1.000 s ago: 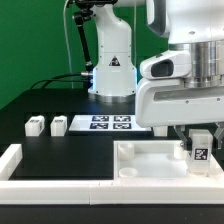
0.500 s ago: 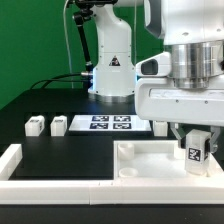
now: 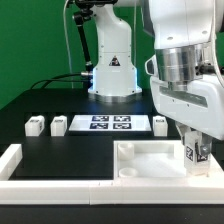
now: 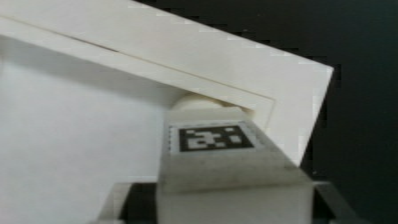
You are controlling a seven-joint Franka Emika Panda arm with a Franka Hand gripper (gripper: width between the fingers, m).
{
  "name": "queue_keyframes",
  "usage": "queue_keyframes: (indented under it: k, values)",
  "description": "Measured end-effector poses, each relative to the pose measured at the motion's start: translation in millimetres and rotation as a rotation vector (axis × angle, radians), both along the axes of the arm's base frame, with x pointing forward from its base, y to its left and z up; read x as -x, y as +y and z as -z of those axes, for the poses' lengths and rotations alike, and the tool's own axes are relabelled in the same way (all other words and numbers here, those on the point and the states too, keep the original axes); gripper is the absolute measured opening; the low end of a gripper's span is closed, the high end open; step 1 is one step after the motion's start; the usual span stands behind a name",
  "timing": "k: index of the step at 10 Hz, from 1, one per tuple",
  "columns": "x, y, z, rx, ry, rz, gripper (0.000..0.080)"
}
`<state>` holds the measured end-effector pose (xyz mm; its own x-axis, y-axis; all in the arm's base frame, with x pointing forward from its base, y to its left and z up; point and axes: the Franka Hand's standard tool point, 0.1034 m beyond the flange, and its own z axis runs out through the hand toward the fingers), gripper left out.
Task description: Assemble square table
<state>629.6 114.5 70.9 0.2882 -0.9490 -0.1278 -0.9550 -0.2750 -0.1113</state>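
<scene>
End effector (image 3: 197, 142) clenched on a tagged leg (image 3: 198, 156), which sits at the square tabletop's (image 3: 148, 160) corner socket (image 4: 210, 100). Likely risk: a tilted or off-centre leg jams in the socket or slips in the grip.

Bright, even light; the leg (image 4: 222, 165) looks blurred close-up.

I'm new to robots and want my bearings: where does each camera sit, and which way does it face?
Exterior view: off the arm, low, across the table from the arm's base, facing it; shows the arm and its gripper holding a leg over the white slab.
Wrist view: on the wrist, looking along the gripper at the leg and the slab's corner socket; hardly any robot shows.
Shared: the held leg and the slab.
</scene>
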Motion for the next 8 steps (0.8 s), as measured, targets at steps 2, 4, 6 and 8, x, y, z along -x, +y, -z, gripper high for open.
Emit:
queue_keyframes:
  k: [2,4,6,8]
  values:
    - [1.3,2.6,0.7,0.004,-0.005,-0.043,0.0341]
    - [-0.6,3.2,-1.1,0.019,-0.027,-0.176,0.0509]
    - [-1.3,4.2,-1.5,0.051,-0.082,-0.55,0.064]
    - [-1.3,3.7,-1.0,0.059,-0.099,-0.659,0.0648]
